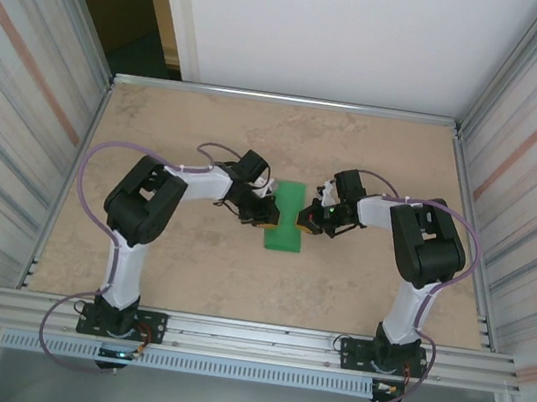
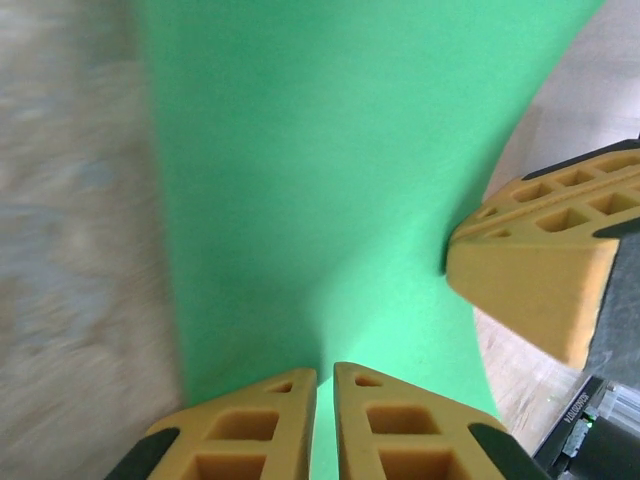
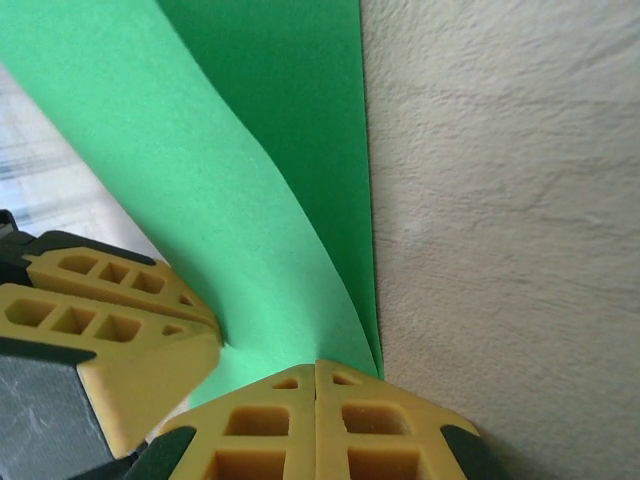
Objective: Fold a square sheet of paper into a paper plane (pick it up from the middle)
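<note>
The square sheet of paper [image 1: 286, 219] is bright green and lies mid-table as a narrow folded strip between both grippers. My left gripper [image 1: 269, 213] sits at its left edge and my right gripper [image 1: 308, 217] at its right edge. In the left wrist view the green paper [image 2: 320, 180] bows upward and narrows into my left gripper [image 2: 324, 372], whose jaws are slightly apart and do not pinch it. In the right wrist view my right gripper [image 3: 316, 365] is shut on the paper [image 3: 180, 150] where its lifted upper layer meets the flat lower layer. The left gripper's fingers [image 3: 120, 320] press the same sheet from the left.
The beige stone-patterned table [image 1: 208, 131] is boxed in by ribbed metal walls [image 1: 17, 123] left and right and a white panel behind. An aluminium rail [image 1: 258, 336] carrying both arm bases runs along the near edge.
</note>
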Controlling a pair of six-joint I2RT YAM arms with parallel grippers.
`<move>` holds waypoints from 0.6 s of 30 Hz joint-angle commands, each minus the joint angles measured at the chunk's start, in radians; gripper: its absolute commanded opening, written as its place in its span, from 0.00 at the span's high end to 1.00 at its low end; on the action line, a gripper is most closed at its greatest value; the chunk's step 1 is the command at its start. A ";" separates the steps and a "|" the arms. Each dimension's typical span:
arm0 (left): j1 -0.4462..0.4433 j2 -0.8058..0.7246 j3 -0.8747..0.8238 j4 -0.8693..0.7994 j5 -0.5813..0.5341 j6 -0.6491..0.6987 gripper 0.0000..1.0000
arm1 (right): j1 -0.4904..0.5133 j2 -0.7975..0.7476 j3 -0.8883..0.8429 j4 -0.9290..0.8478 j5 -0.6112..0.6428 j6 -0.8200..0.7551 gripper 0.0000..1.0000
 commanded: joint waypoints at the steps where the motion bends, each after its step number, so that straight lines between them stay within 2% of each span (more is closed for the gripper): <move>1: 0.051 -0.046 -0.067 -0.063 -0.040 0.034 0.85 | 0.007 0.127 -0.058 -0.123 0.236 -0.032 0.97; 7: 0.080 -0.138 -0.090 -0.039 -0.020 0.045 0.85 | 0.008 0.129 -0.059 -0.125 0.239 -0.033 0.97; 10: 0.070 -0.173 -0.094 0.043 0.039 0.015 0.84 | 0.008 0.129 -0.057 -0.129 0.240 -0.034 0.97; 14: 0.020 -0.139 -0.072 0.129 0.082 -0.012 0.84 | 0.008 0.131 -0.054 -0.135 0.243 -0.035 0.97; 18: -0.025 -0.053 -0.006 0.125 0.076 -0.012 0.84 | 0.006 0.132 -0.054 -0.137 0.243 -0.036 0.98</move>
